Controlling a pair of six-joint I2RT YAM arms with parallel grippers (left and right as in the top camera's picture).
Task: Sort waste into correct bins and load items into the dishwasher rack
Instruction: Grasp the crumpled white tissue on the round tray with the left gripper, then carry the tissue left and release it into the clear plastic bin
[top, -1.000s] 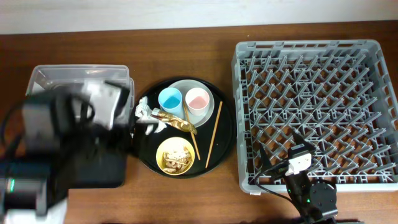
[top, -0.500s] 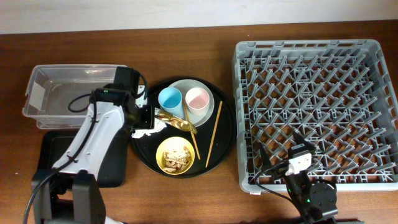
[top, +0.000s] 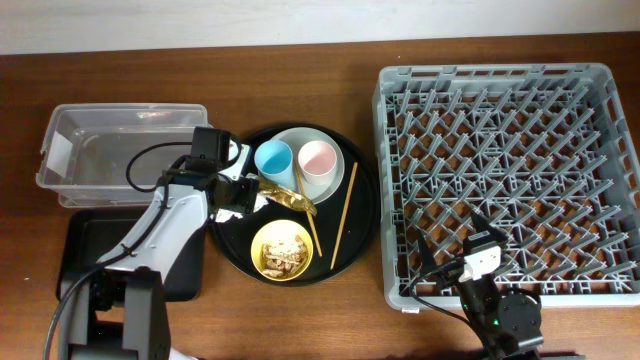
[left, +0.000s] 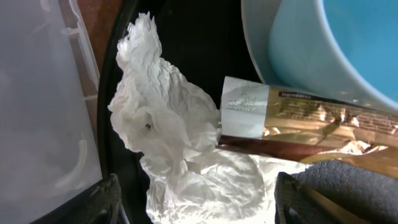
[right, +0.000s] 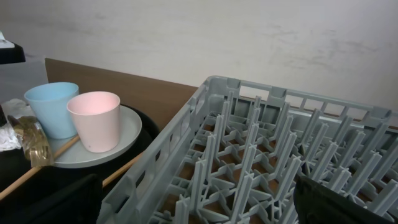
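Brings left gripper (left: 199, 202) in from frame-left onto the tissue (left: 168, 137) — with fingers spread either side, nothing pinched — first waste pick looks imminent.

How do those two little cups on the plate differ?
The blue cup is light blue; the pink cup is pale pink. The blue cup stands on the left side of the plate, next to the gold wrapper; the pink cup stands on the right, clear of it. Both are upright and alike in size.
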